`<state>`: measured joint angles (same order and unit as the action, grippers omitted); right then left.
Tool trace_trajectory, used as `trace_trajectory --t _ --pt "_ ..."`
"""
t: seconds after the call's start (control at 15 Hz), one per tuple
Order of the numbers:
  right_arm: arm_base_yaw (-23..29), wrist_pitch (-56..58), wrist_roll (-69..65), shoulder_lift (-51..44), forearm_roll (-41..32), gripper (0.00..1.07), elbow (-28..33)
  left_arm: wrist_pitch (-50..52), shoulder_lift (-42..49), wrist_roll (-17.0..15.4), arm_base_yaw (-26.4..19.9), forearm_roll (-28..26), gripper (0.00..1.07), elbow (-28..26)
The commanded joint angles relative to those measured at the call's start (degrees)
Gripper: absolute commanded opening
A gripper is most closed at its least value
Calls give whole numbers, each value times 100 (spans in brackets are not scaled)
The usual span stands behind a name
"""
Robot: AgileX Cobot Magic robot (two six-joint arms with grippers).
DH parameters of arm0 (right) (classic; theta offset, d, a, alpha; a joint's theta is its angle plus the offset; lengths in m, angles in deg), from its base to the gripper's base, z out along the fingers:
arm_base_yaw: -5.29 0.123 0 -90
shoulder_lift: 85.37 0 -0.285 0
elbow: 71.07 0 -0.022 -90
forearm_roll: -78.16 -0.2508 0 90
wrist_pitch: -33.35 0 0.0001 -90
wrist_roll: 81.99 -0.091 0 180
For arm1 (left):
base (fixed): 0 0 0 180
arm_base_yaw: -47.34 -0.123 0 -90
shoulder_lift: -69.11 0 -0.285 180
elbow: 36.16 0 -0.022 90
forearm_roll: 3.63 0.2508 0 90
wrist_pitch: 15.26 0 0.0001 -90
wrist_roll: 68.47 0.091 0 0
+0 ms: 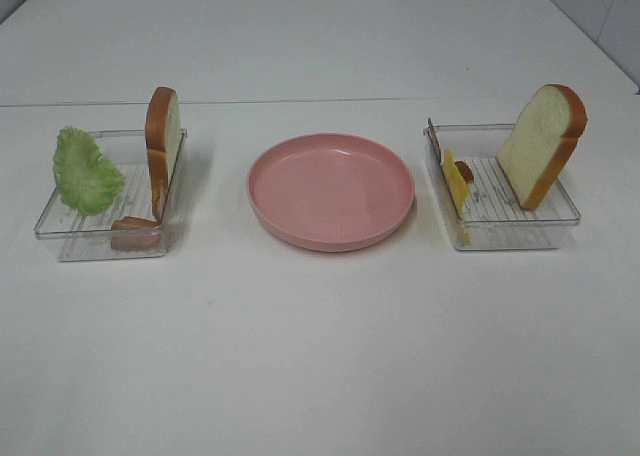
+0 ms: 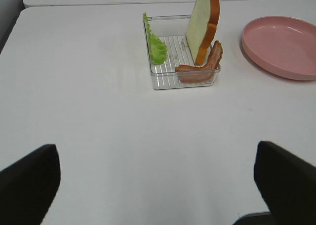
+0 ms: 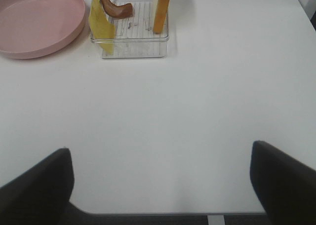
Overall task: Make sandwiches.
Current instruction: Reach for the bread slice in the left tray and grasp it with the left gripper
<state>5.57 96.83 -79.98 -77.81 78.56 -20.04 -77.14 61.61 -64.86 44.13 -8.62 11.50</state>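
Observation:
No stacked sandwich is in view; the parts stand in two clear trays. The left tray holds a green lettuce leaf, an upright bread slice and bacon. The right tray holds a leaning bread slice, yellow cheese and bacon. Neither gripper shows in the exterior view. My left gripper is open and empty, well short of the lettuce and bread. My right gripper is open and empty, well short of the cheese and bread.
An empty pink plate sits on the white table between the two trays. It also shows in the left wrist view and the right wrist view. The table's near edge shows below the right gripper.

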Motion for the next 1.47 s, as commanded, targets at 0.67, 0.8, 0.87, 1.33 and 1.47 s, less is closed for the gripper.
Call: trace_trajectory --t 0.67,0.8,0.87,1.33,1.47 --pt "-23 -23 34 -166 0 94 17 -166 -510 11 34 -52 102 -160" --pt "-23 -23 34 -166 0 94 17 -556 -1593 201 34 -46 102 -716" --pt "-23 -23 34 -166 0 94 17 -590 -1885 183 34 -52 102 -934" --pt "-23 -23 34 -166 0 94 17 -1335 -6887 -178 34 -201 102 -4830" --pt "-23 -23 34 -166 0 94 17 -1335 -8388 -229 275 -126 102 -5861"
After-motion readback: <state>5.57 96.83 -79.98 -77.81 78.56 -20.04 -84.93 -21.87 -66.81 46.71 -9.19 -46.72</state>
